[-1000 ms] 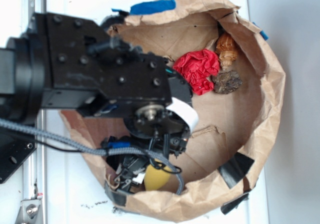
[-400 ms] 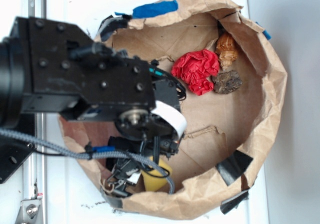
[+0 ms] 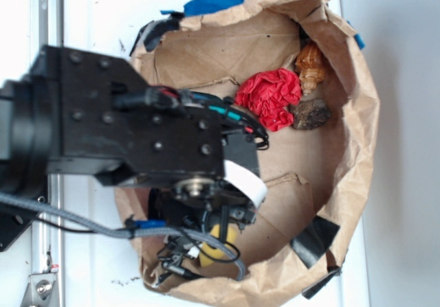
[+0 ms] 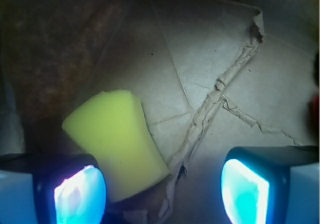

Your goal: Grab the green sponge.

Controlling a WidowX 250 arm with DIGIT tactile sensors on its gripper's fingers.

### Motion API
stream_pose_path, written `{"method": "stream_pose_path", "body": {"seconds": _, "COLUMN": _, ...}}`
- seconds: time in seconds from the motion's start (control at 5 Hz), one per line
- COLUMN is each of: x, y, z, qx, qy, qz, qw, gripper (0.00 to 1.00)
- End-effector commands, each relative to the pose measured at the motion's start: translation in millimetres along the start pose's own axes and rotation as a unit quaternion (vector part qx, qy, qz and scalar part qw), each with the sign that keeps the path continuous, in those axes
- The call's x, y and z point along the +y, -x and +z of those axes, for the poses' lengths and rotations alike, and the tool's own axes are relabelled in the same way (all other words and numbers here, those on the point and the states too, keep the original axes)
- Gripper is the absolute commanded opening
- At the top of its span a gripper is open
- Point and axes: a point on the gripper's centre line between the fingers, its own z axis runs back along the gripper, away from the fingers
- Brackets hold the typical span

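- The gripper is spread wide and grasps nothing. In the wrist view one lit finger pad is at the lower left and the other at the lower right, with bare paper between them.
- The sponge lies flat on the floor of the paper bag. It is beside the left pad, maybe touching it, and only partly inside the gap. I judge the gripper must shift toward the sponge before it closes, or one pad will only push the foam away.
- A torn, raised fold of paper runs across the floor just beside the sponge. It could catch a pad if the gripper slides that way.
- In the exterior view the sponge is near the lower wall of the bag, under the arm. The room there is small, and the wall is soft and may bend.
- Farther away, near the opposite wall, lie a red wad, a brown lump and an orange thing, well apart from the sponge. They do not block the grasp.
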Motion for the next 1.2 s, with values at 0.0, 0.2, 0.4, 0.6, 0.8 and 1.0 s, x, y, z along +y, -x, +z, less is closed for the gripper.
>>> {"method": "stream_pose_path", "body": {"seconds": 0.0, "x": -17, "y": -3, "z": -5, "qx": 0.015, "qy": 0.044, "qz": -0.029, "qw": 0.998, "gripper": 1.00}}
{"method": "stream_pose_path", "body": {"seconds": 0.2, "x": -20, "y": 1, "z": -6, "qx": 0.021, "qy": 0.046, "qz": -0.042, "qw": 0.998, "gripper": 1.00}}
{"method": "stream_pose_path", "body": {"seconds": 0.4, "x": -25, "y": 9, "z": -3, "qx": 0.032, "qy": 0.060, "qz": -0.083, "qw": 0.994, "gripper": 1.00}}
{"method": "stream_pose_path", "body": {"seconds": 0.6, "x": -32, "y": 8, "z": -4, "qx": 0.050, "qy": 0.069, "qz": -0.085, "qw": 0.993, "gripper": 1.00}}
{"method": "stream_pose_path", "body": {"seconds": 0.8, "x": -36, "y": 6, "z": -2, "qx": 0.049, "qy": 0.080, "qz": -0.083, "qw": 0.992, "gripper": 1.00}}
{"method": "stream_pose_path", "body": {"seconds": 1.0, "x": -37, "y": 5, "z": -6, "qx": 0.051, "qy": 0.082, "qz": -0.082, "qw": 0.992, "gripper": 1.00}}
